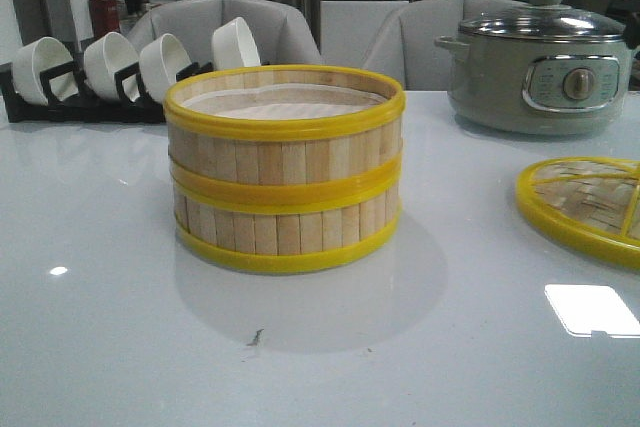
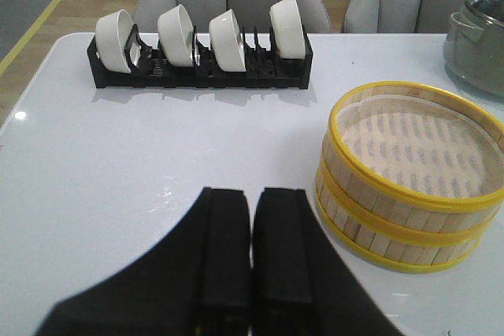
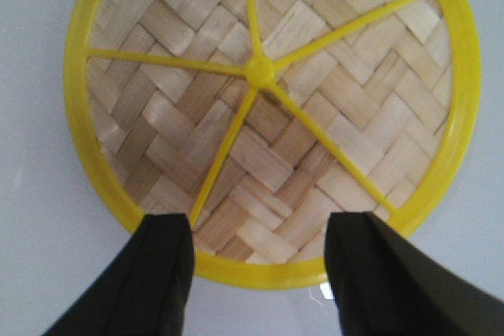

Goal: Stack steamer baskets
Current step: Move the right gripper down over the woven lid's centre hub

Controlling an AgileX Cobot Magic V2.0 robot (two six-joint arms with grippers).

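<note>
Two steamer baskets (image 1: 285, 172) stand stacked, one on the other, in the middle of the white table. They have pale bamboo slat walls, yellow rims and a whitish liner in the top one. The stack also shows in the left wrist view (image 2: 409, 175). My left gripper (image 2: 252, 230) is shut and empty, above the table and apart from the stack, which lies beside it. My right gripper (image 3: 256, 230) is open, above the near rim of the woven bamboo lid (image 3: 268, 108), which lies flat on the table. Only a dark bit of my right gripper shows in the front view, at the right edge.
The woven lid with its yellow rim (image 1: 585, 207) lies at the right edge of the table. A grey-green electric pot with a glass lid (image 1: 540, 62) stands at the back right. A black rack with several white bowls (image 1: 120, 72) stands at the back left, with chairs behind the table.
</note>
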